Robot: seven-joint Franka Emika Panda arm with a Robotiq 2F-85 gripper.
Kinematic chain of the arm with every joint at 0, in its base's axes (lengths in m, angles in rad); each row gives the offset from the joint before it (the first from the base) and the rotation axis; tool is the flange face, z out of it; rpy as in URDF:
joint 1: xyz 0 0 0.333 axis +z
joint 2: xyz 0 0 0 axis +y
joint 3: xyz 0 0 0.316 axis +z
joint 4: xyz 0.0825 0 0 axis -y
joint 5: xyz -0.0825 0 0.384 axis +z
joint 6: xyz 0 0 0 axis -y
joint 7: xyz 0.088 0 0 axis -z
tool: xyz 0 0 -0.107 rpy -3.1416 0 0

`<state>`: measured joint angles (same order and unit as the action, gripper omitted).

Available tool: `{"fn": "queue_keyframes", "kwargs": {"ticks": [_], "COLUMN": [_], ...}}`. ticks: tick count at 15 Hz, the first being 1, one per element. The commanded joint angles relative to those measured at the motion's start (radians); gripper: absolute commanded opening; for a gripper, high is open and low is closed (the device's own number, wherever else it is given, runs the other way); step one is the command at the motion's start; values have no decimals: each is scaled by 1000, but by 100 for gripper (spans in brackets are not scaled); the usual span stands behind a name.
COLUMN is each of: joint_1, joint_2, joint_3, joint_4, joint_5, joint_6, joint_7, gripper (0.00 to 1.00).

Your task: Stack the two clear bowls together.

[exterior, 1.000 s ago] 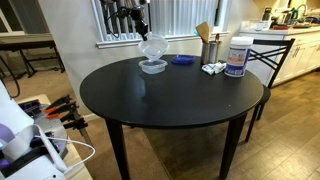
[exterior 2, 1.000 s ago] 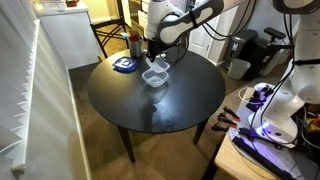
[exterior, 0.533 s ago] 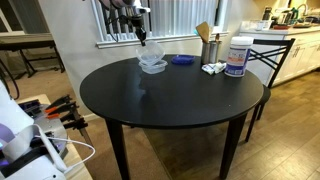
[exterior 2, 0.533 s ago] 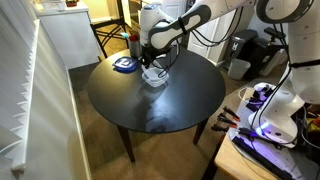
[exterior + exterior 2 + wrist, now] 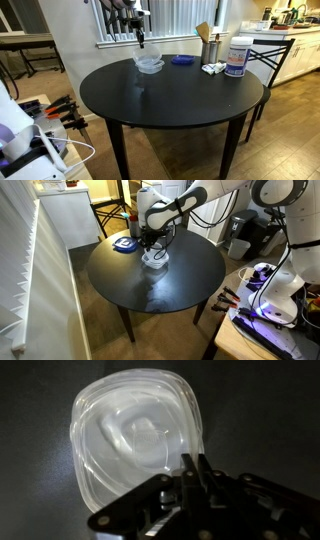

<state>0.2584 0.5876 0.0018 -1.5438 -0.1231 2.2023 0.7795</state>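
Observation:
The two clear bowls [image 5: 149, 64] sit one inside the other on the far side of the round black table [image 5: 170, 100]. They also show in an exterior view [image 5: 153, 258]. In the wrist view the nested bowls [image 5: 130, 440] fill the upper left, with an inner outline showing inside the outer rim. My gripper [image 5: 195, 463] has its fingers nearly together on the upper bowl's rim at the lower-right corner. In both exterior views the gripper [image 5: 141, 42] [image 5: 152, 248] hangs straight above the bowls' edge.
A small flat blue dish [image 5: 181, 60] lies just beyond the bowls. A white tub with a blue label [image 5: 237, 57], a metal cup holding utensils [image 5: 209, 48] and a small white item [image 5: 213, 68] stand at the table's far edge. A chair [image 5: 275, 55] is beside them.
The held bowl was tilted and raised above the other bowl. It has come down and now sits still tilted, with its lower part inside it. The gripper has come lower with it.

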Motion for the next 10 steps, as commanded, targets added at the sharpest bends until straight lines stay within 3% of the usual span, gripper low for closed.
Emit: {"fn": "queue_keyframes", "kwargs": {"ticks": [1, 10], "joint_1": [17, 66], "joint_2": [2, -58], "joint_3": [-19, -57], "joint_4": [12, -70], "joint_5": [6, -103], "joint_6": [-26, -24], "joint_7": [51, 61], "gripper": [33, 88]}}
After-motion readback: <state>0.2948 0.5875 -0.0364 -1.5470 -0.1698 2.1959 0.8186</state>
